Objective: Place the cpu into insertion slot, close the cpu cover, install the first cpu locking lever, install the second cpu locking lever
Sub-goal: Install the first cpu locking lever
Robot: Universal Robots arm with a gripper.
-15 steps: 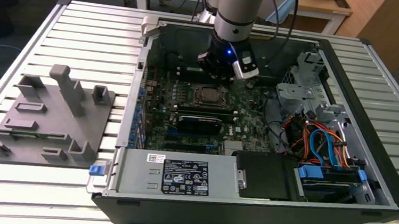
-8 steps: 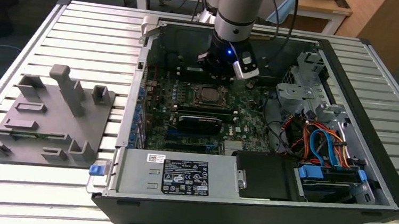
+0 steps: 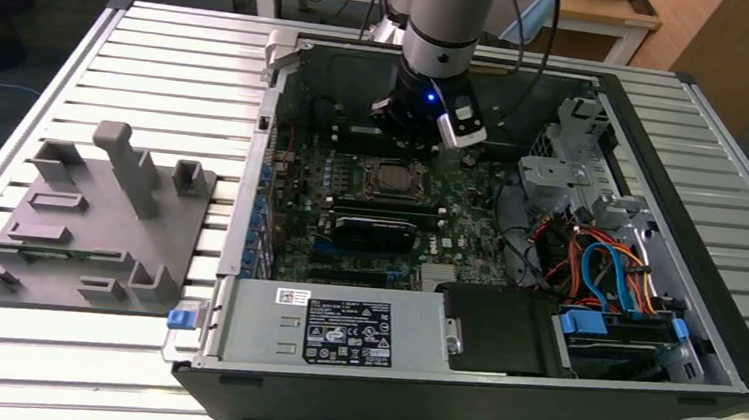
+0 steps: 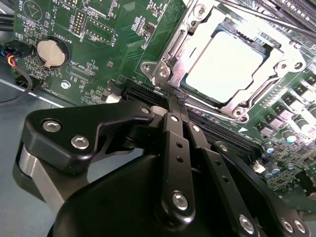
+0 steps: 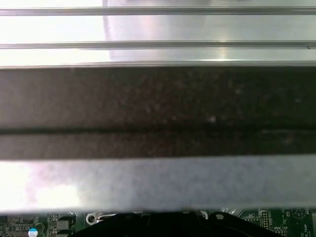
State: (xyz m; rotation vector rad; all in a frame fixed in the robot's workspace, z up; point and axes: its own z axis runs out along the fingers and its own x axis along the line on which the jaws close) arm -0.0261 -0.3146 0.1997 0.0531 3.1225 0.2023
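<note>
Seating looks done: the square silvery-grey cpu (image 4: 224,61) lies in the silver-rimmed insertion slot (image 4: 237,111) under its thin silver cpu cover (image 4: 187,37), just beyond our jaws. Our black gripper (image 4: 173,98) is clenched, seemingly empty, likely for fine pushing.

High up, the exterior view looks down on the whole computer case (image 3: 467,403). The second wrist view looks closely past the tool (image 4: 174,98) at the motherboard (image 4: 98,59); the first wrist view hugs a case wall (image 5: 158,113), glimpsing that board.
</note>
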